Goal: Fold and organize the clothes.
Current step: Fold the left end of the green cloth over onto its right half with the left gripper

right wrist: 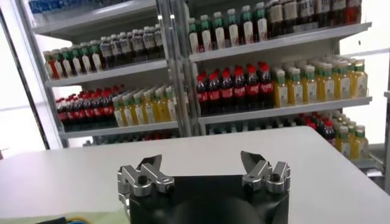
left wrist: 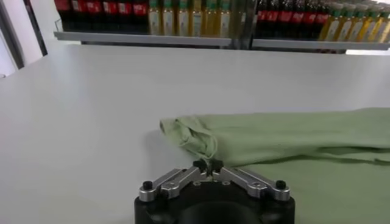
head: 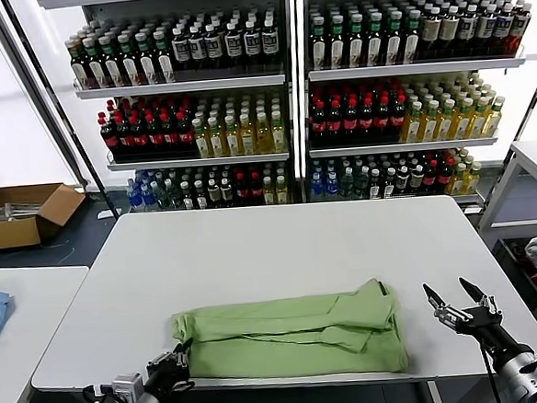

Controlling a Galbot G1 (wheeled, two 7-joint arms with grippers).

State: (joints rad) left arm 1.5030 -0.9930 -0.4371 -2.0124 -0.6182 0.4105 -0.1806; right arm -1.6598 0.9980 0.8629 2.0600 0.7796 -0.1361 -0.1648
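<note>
Shirt (head: 292,336), light green and already doubled into a long band, lying along the near edge of the white surface (head: 281,247), with left hand (head: 173,364) pinched together on a bunched corner of the cloth at its left end and right hand (head: 454,292) hovering just beside its right end, fingers apart and holding nothing. Best to bring the right hand down on the free end first, grip both layers together, then carry both ends level and slowly, keeping the cloth from slipping over the near edge. Open cardboard box (head: 19,212) on the floor far left, with some pale things inside, too small to name; shelves (head: 287,77) behind full of drink bottles (head: 364,112).
</note>
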